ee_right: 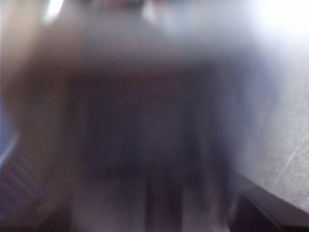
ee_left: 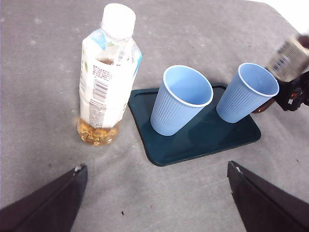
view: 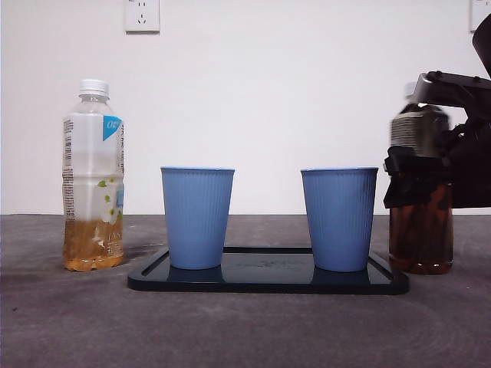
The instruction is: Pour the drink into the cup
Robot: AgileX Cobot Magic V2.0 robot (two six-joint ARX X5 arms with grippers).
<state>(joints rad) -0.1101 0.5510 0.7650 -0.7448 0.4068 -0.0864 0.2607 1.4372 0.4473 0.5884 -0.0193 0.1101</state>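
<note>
Blue cups point(view: 197, 217) point(view: 339, 218), two; bottles point(view: 93, 178) point(view: 420, 192), two; one tray point(view: 268, 280).

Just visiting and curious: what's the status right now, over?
Right gripper at the dark bottle, bottle on the table beside the tray. Left gripper open, waiting. Two blue cups upright on the tray, nothing blocking.

The right gripper point(view: 418, 180) stands at the table's right edge, its black jaws opening around the sides of a bottle point(view: 420, 238), the arm reaching in from the right. Its wrist view is a blur. The left gripper point(ee_left: 154, 203) hangs above the table, jaws wide apart, touching nothing.
</note>
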